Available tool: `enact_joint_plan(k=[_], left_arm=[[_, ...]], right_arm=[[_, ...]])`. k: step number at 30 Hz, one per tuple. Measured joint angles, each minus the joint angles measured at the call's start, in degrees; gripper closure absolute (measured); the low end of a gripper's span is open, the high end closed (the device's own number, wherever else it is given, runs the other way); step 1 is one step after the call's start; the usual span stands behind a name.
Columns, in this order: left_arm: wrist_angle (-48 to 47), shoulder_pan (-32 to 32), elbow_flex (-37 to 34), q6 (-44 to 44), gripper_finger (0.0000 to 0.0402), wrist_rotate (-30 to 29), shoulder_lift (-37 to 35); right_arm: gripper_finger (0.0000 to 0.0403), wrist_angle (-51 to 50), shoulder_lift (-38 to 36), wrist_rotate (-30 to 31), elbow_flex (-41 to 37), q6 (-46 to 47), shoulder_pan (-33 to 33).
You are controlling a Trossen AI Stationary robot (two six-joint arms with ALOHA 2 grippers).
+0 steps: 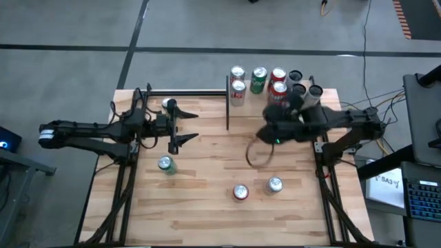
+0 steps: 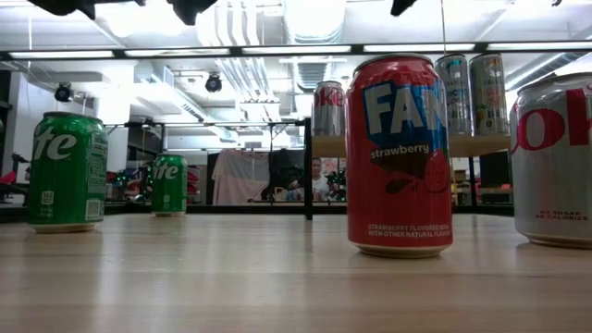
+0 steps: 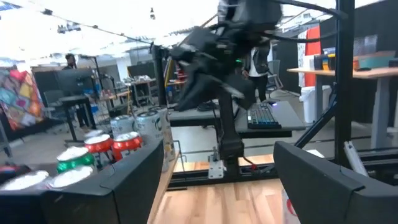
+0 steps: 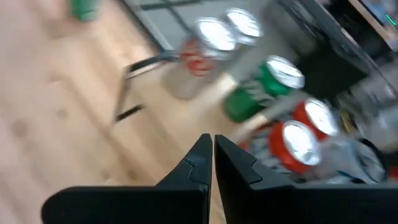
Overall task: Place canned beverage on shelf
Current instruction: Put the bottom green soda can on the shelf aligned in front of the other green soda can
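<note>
The black post (image 1: 227, 102) at the shelf's near-left corner serves as the landmark, and the scene is taken from left to right.

Well to the left of the post, the left gripper (image 1: 185, 126) hangs over the table (image 1: 207, 207) with its fingers spread wide and nothing between them. A green can (image 1: 166, 164) stands upright just in front of that gripper, on the side away from the shelf. Another can (image 1: 167, 104) shows beside the gripper's far finger, partly hidden by the arm.

Right of the post is the shelf (image 1: 256, 100), already carrying a row of upright cans: two silver ones next to the post, then a green one, then two red ones, with dark-topped cans beyond (the exact count at the far end is hard to make out). In front of the post and a little to its right, two loose cans stand on the table: a red can (image 1: 240, 192) and a silver can (image 1: 274, 184).

The right gripper (image 4: 212, 144) hovers just off the shelf's front edge near the red cans, its fingers pressed together and holding nothing.

My reading is that the next can to be shelved is one of the loose four. The can beside the far finger is nearest the open left gripper, standing upright, so a sideways grasp round its wall would suit. The red and silver cans lie nearer the right arm, which would first have to open.
</note>
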Motion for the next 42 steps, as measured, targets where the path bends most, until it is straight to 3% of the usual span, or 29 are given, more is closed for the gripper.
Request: enact_joint_plan(k=[5,12,18,24,29,34,42], left_arm=[[0.02,-0.05,0.0,-5.5,0.0111,0.37,1.08],[4.95,-0.48,-0.02,-9.89,0.0111,0.83,3.0],[2.33,-0.68,1.12,-14.77,0.0111,0.87,2.57],[-17.13,-0.68,8.94,-17.32,0.0111,-0.9,1.58],[-40.43,-0.7,17.09,-19.49,0.0111,-6.88,2.58],[-62.73,-0.86,25.05,-21.78,0.0111,-7.0,5.72],[-76.51,-4.74,29.43,-22.29,0.0111,-5.73,10.03]], right_arm=[[0.0394,14.14,-5.1,-2.83,-9.96,-9.0,6.03],[0.0394,45.22,-14.77,-19.31,-27.74,-26.08,6.62],[0.0394,57.7,-23.66,-21.94,-40.68,-29.5,6.19],[0.0394,63.68,-30.73,-22.07,-48.77,-30.88,6.1],[0.0394,64.15,-33.74,-21.93,-50.37,-30.06,6.08],[0.0394,63.98,-34.28,-22.18,-50.78,-27.87,6.1],[0.0394,63.88,-31.49,-26.51,-50.86,-25.23,6.12]])
